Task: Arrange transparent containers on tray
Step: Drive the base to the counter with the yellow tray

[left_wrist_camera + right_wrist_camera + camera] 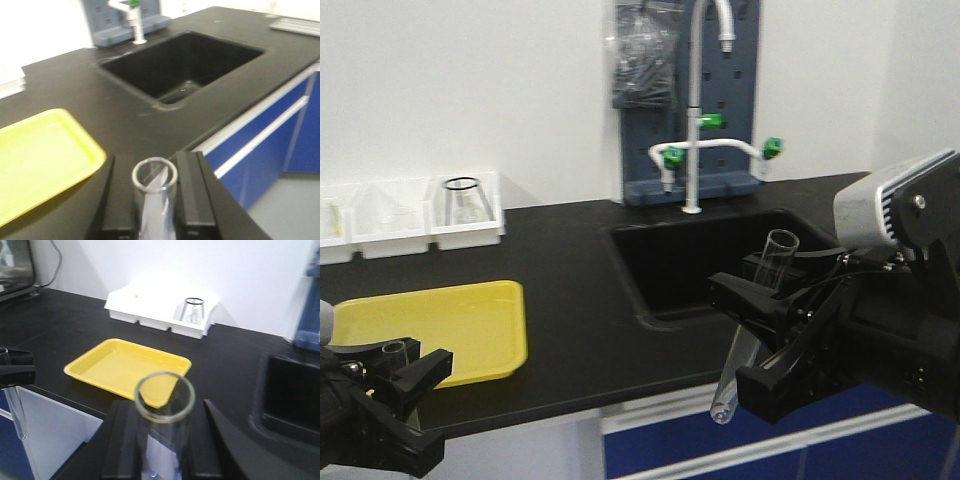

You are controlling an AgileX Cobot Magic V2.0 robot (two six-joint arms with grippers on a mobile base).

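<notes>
1. The left gripper [154, 172] was clamped on a test tube [150, 215]. Its two black fingers [118, 200] pressed the glass from either side, and the open rim faced up.
2. This tube was held up in the air in front of the black counter [570, 300], before the near left part of the yellow tray [440, 320] and not touching it.
3. The right gripper [162, 407] gripped a second test tube [776, 262]. The tube was tilted, with its rim up and back and its rounded bottom hanging in front of the counter edge, before the sink [700, 265].
4. The tray lay flat on the counter, left of the sink and well apart from the second tube.
5. White bins [390, 225] stood against the wall behind the tray. The rightmost compartment held what looked like a clear flask [465, 200], though the view was too blurred to be sure.
6. A white faucet [694, 120] with green handles rose behind the sink.
</notes>
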